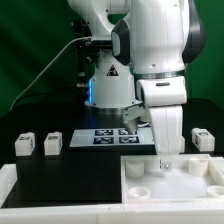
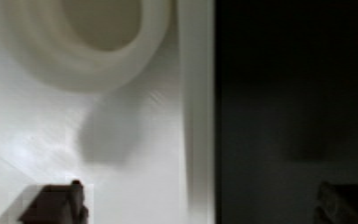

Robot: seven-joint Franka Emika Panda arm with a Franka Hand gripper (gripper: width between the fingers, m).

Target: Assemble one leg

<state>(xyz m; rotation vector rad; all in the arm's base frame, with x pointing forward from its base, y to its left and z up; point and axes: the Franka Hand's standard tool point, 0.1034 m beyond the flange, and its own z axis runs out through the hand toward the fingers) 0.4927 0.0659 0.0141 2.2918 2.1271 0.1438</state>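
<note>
Four legs show in the exterior view: two small white tagged blocks (image 1: 25,146) (image 1: 53,143) at its left and two (image 1: 203,138) at its right, all lying on the black table, apart from the gripper. The large white tray-like tabletop (image 1: 190,185) lies at the front right, with a round socket (image 1: 135,170). My gripper (image 1: 165,160) points down at the tabletop's back rim. In the wrist view the gripper (image 2: 201,205) is open and empty. One fingertip (image 2: 55,205) is over the white tabletop (image 2: 87,130) near a socket (image 2: 87,30), and the other is over the dark table.
The marker board (image 1: 112,137) lies flat in the middle behind the tabletop, by the robot's base. A low white wall (image 1: 50,185) runs along the front at the exterior view's left. Cables trail at the back left.
</note>
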